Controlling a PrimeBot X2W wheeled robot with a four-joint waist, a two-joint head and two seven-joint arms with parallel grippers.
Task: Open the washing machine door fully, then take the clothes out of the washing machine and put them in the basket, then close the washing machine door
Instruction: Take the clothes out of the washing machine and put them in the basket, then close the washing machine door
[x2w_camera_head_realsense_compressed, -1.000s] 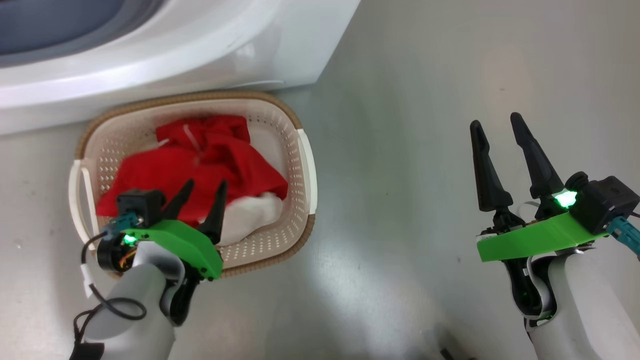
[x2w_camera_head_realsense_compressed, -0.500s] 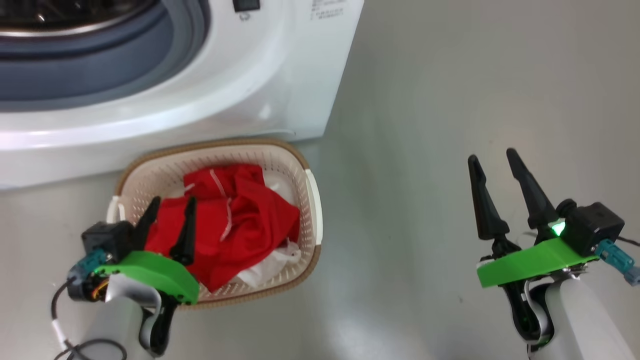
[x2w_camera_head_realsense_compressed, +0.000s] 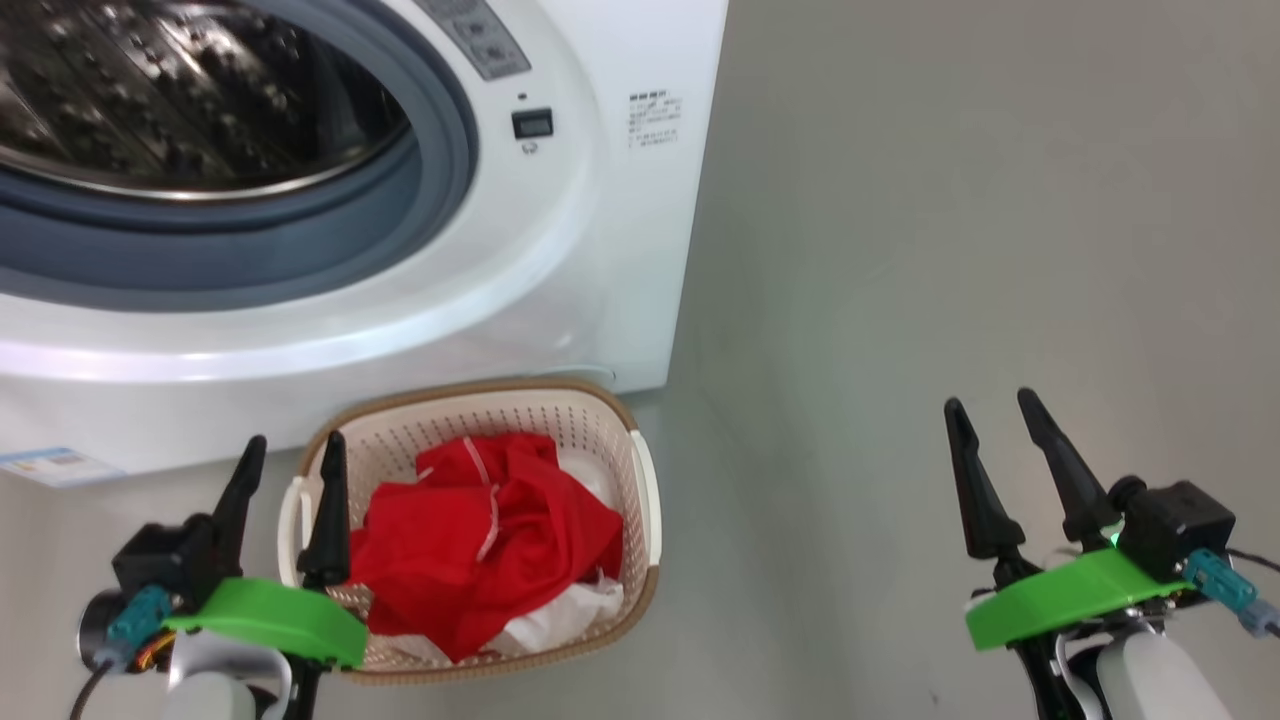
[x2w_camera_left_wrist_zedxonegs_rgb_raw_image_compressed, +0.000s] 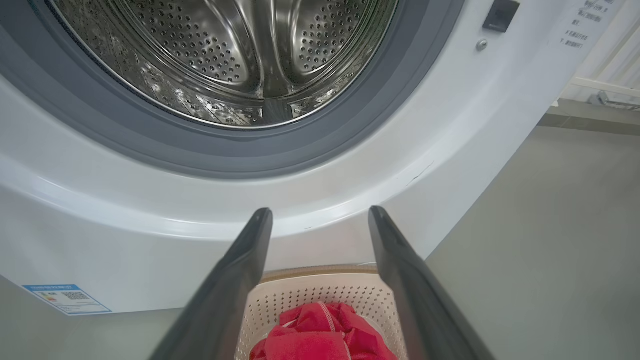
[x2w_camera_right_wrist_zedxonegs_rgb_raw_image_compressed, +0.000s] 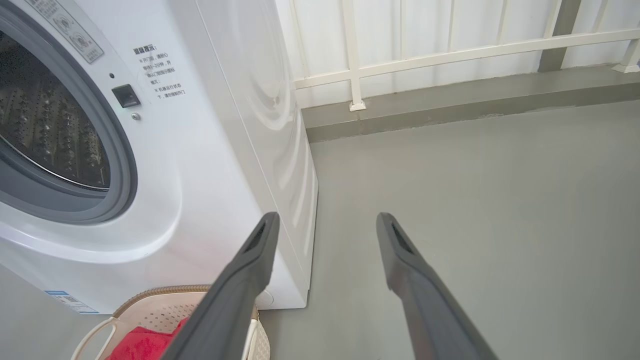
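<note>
The red and white clothes (x2w_camera_head_realsense_compressed: 490, 545) lie heaped in the cream basket (x2w_camera_head_realsense_compressed: 625, 450) on the floor before the white washing machine (x2w_camera_head_realsense_compressed: 600, 230). Its steel drum (x2w_camera_left_wrist_zedxonegs_rgb_raw_image_compressed: 225, 55) stands uncovered, with no garment visible inside. The door is out of view. My left gripper (x2w_camera_head_realsense_compressed: 290, 450) is open at the basket's left edge, holding nothing. In the left wrist view the basket (x2w_camera_left_wrist_zedxonegs_rgb_raw_image_compressed: 295, 297) and clothes (x2w_camera_left_wrist_zedxonegs_rgb_raw_image_compressed: 320, 332) sit between the fingers. My right gripper (x2w_camera_head_realsense_compressed: 985, 405) is open over bare floor, far to the right of the basket. The right wrist view catches the machine (x2w_camera_right_wrist_zedxonegs_rgb_raw_image_compressed: 215, 165) and the basket (x2w_camera_right_wrist_zedxonegs_rgb_raw_image_compressed: 150, 310).
A small blue label (x2w_camera_head_realsense_compressed: 50, 465) sits low on the machine's front. White railing (x2w_camera_right_wrist_zedxonegs_rgb_raw_image_compressed: 450, 55) and a grey kerb run behind the machine's right side. Grey floor (x2w_camera_head_realsense_compressed: 950, 250) spreads to the right of machine and basket.
The head camera has tilted up, bringing the drum opening into view. My left gripper has drawn back from over the clothes to the basket's left edge, still open. The clothes stay in the basket.
</note>
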